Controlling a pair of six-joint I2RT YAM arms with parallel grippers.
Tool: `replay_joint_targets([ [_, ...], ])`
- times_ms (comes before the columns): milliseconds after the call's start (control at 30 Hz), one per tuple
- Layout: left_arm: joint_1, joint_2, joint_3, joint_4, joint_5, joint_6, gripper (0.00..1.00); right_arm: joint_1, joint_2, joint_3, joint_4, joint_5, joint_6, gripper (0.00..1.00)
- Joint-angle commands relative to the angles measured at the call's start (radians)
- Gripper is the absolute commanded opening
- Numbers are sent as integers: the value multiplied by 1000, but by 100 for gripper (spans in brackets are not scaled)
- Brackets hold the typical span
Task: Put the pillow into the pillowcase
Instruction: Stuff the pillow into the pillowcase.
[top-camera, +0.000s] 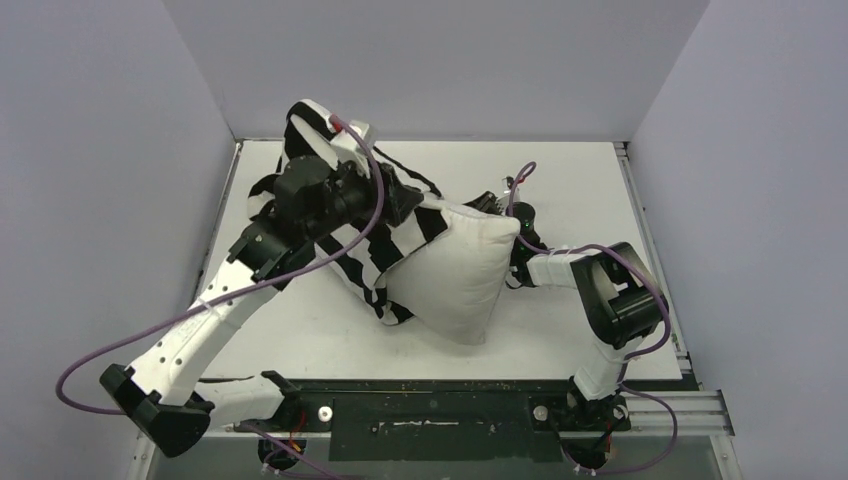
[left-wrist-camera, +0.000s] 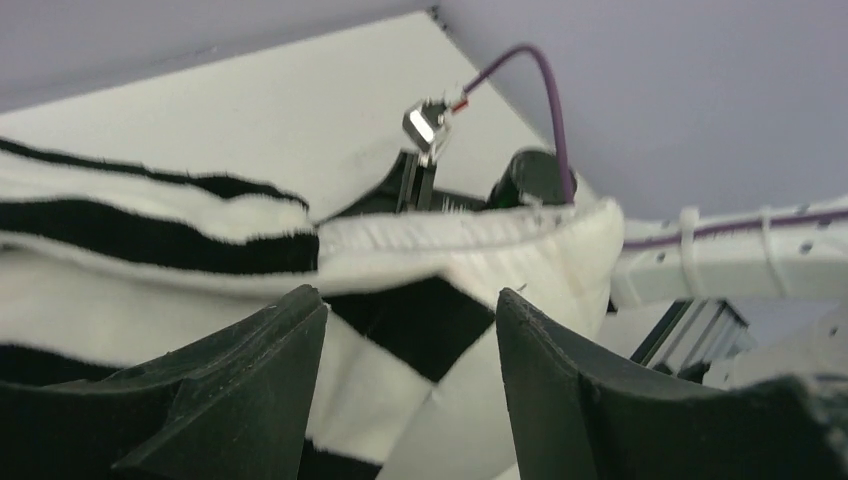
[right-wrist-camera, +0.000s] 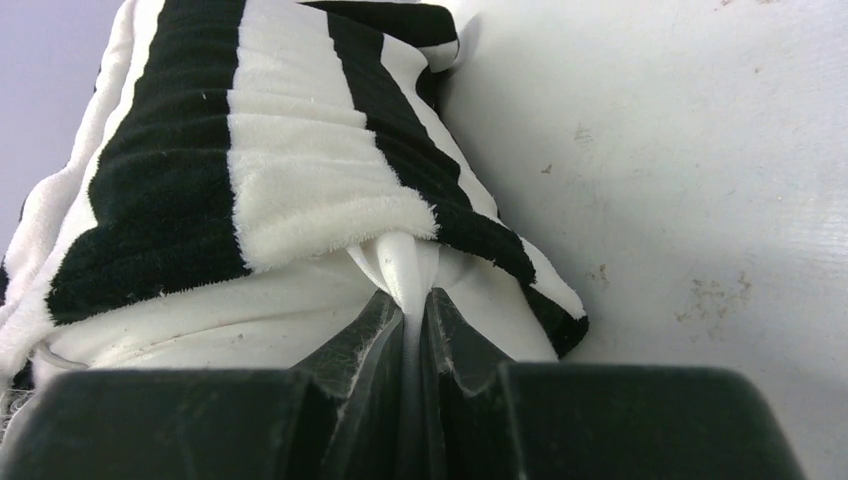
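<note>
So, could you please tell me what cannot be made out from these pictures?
1. Top view: the left arm covers the middle of the pillowcase, so how deep the pillow sits is hidden.
2. Top view: the tips of the right gripper are hidden behind the pillow.
3. Left wrist view: the left gripper and the frame edges cut off most of the pillowcase.
4. Right wrist view: the pillowcase covers most of the pillow.

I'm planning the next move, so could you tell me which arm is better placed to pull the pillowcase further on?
Probably left: the left gripper is open over the pillowcase edge, while the right gripper is shut on the pillow, anchoring it.
</note>
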Motion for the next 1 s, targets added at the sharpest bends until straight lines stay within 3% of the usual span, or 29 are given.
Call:
replay_joint_targets([
  [0, -86, -65, -118, -203, -179, 145, 61, -7, 17, 28, 153, 28, 23, 0],
  [167, -148, -98, -197, -278, -201, 181, 63, -13, 15, 13, 152, 36, 25, 0],
  [667, -306, -48, -284, -252, -661, 205, 63, -19, 13, -10, 181, 57, 60, 0],
  [733, -309, -46, -289, -215, -657, 214, 49, -19, 11, -14, 181, 64, 65, 0],
  [833, -340, -39, -228, -172, -554, 189, 0, -16, 11, -28, 191, 86, 80, 0],
  [967, -469, 20, -82, -8, -398, 114, 0, 1, 12, -73, 223, 191, 123, 0],
])
